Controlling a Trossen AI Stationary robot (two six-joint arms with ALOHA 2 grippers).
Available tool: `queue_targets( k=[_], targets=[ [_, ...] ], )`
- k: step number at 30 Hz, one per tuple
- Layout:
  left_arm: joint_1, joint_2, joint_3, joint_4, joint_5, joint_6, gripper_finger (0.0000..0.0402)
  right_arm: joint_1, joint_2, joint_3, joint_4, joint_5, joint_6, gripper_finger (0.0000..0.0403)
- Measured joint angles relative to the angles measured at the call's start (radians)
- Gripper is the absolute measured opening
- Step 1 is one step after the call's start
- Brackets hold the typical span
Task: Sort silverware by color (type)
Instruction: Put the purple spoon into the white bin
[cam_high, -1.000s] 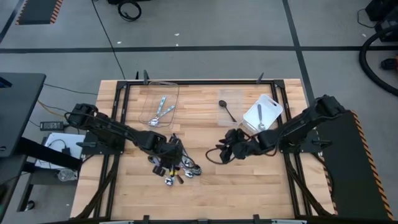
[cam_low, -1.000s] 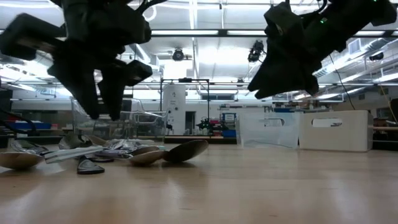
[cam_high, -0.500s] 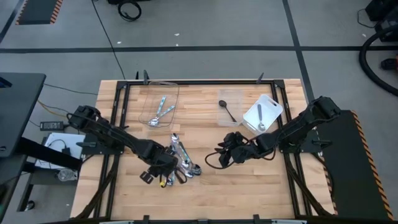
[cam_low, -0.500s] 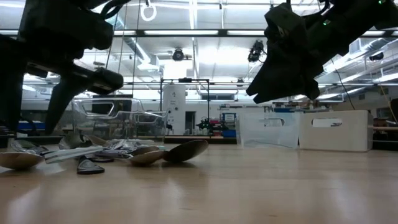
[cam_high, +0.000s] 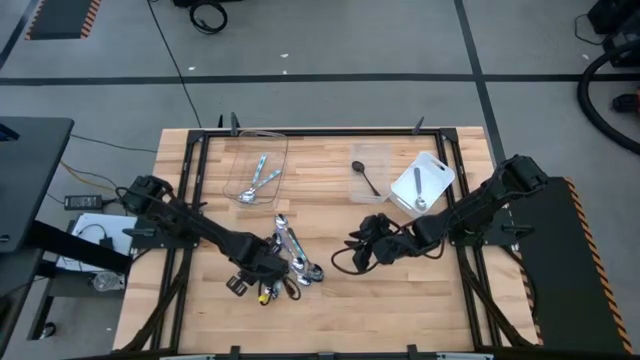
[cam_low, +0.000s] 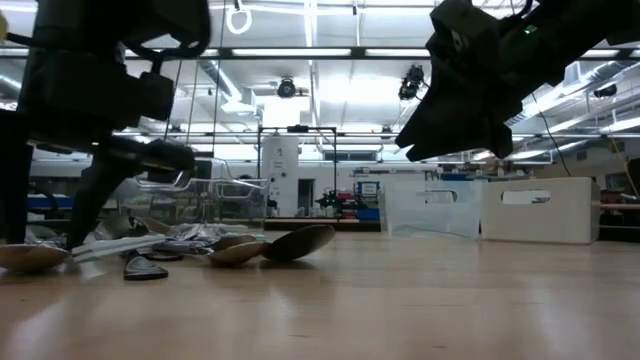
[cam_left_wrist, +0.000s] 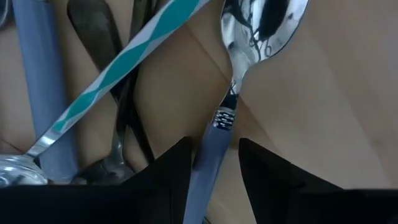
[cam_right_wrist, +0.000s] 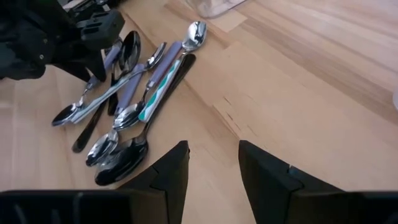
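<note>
Two grippers, one at work. Left gripper (cam_left_wrist: 214, 162) down over spoon pile (cam_high: 290, 265), fingers parted astride blue-handled spoon (cam_left_wrist: 214, 134), unclamped. Right gripper (cam_high: 362, 248) hovering nearby, open, empty. Next, probably: close, lift.

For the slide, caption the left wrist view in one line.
Open left gripper straddles the blue handle of a silver spoon beside the spoon pile.

Two black jointed arms trail looping dark cables; each gripper has matte black, blocky fingers.
</note>
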Motion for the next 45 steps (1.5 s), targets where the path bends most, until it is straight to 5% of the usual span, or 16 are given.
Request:
queue_targets(
  k=[10,23,40,45],
  targets=[
    [-0.035,0.0,0.0,-0.002,-0.062,-0.08,0.0051,0.013,0.004,0.0,0.011,0.056,-0.066,0.015],
    [-0.056,-0.073,-0.005,-0.036,-0.031,-0.309,0.0051,-0.078,0.004,0.0,0.014,0.01,-0.265,0.015],
    [-0.052,-0.091,-0.003,0.009,0.302,-0.485,0.0051,-0.103,-0.014,0.0,0.025,0.026,-0.331,0.015],
    [-0.027,-0.115,0.019,0.002,0.278,-0.49,0.0051,-0.131,-0.109,0.0,-0.001,0.039,-0.426,0.015]
  ],
)
